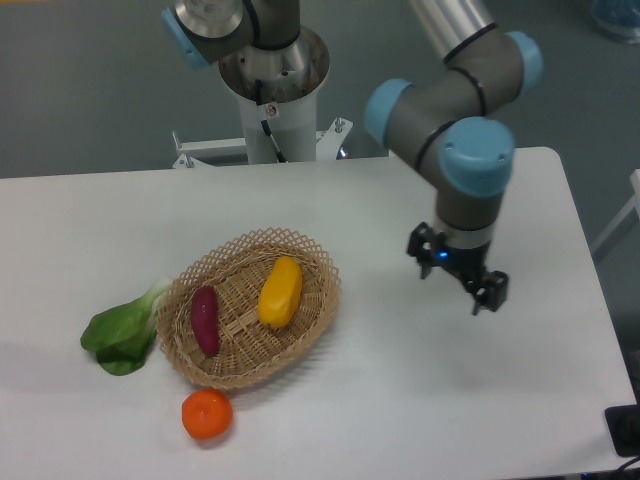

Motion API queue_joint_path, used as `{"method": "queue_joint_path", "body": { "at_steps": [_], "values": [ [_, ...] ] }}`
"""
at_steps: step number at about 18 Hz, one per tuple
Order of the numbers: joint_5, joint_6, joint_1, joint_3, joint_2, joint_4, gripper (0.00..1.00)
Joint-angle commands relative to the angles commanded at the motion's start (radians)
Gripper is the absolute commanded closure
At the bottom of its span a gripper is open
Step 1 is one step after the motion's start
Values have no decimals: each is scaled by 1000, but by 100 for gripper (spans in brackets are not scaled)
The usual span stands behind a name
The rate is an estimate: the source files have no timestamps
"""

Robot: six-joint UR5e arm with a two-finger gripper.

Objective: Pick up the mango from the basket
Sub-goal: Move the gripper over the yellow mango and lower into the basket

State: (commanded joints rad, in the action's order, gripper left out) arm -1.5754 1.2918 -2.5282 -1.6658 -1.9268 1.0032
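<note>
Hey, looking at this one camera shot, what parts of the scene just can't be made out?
- Underside of the mango: hidden against the basket floor.
- Part of the leafy green: its stem end runs behind the basket rim.
- Gripper fingertips: small and dark, so the gap between them is hard to judge.
- Black object at the bottom right corner: cut off by the picture edge.

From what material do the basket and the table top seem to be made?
The basket looks like light tan woven wicker, matte, with crossing strands and a lacy looped rim. The table top is a smooth white surface, slightly glossy; it could be laminate or painted board, but the picture does not settle which.
</note>
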Motion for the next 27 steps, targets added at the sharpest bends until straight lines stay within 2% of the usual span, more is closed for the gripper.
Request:
{"method": "queue_joint_path", "body": {
  "at_steps": [3,13,18,23,27],
  "values": [
    [0,-75,61,-32,20,-2,0],
    [2,-198,212,-46,6,-2,0],
    [2,-235,247,-58,-11,-9,0],
    [0,-235,272,-106,-20,-14,0],
    [2,-236,282,-109,-34,-12,0]
  ]
}}
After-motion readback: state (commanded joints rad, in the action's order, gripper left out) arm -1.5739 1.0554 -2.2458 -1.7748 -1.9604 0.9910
